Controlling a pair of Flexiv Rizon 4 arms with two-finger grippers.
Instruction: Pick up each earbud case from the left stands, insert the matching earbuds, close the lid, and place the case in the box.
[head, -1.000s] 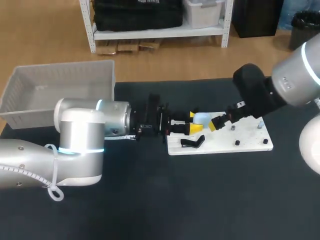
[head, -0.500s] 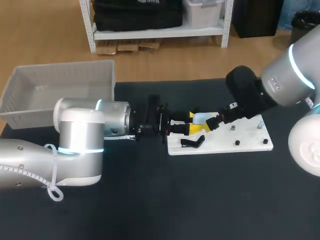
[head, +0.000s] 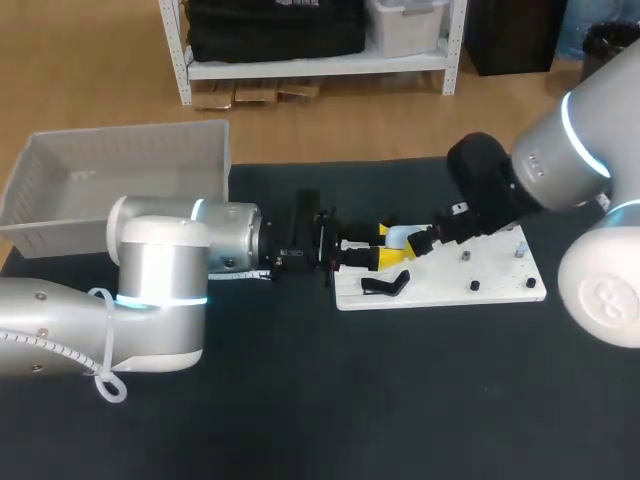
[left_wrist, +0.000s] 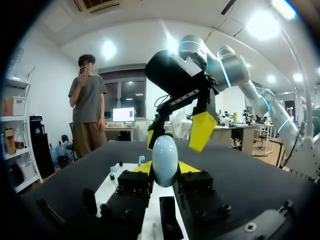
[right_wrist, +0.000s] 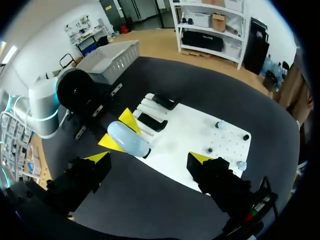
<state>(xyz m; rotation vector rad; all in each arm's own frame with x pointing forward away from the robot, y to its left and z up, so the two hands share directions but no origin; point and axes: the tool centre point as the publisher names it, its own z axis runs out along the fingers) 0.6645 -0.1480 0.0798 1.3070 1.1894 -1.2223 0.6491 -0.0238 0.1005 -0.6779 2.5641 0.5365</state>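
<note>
Bright, even o/h light (ceiling lamps (left_wrist: 260, 22) glare), shadows faint.

Pale blue earbud case (left_wrist: 164, 160), white board (head: 500, 285), dark table (head: 400, 400).

A dark table (head: 350, 400) carries a flat white board (head: 500, 290) on its right half, near the far edge.

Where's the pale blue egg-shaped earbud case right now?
Head view, mid-table: the pale blue earbud case is clamped between the left gripper's yellow tips over the white board's left end, with the open right gripper beyond.
</note>
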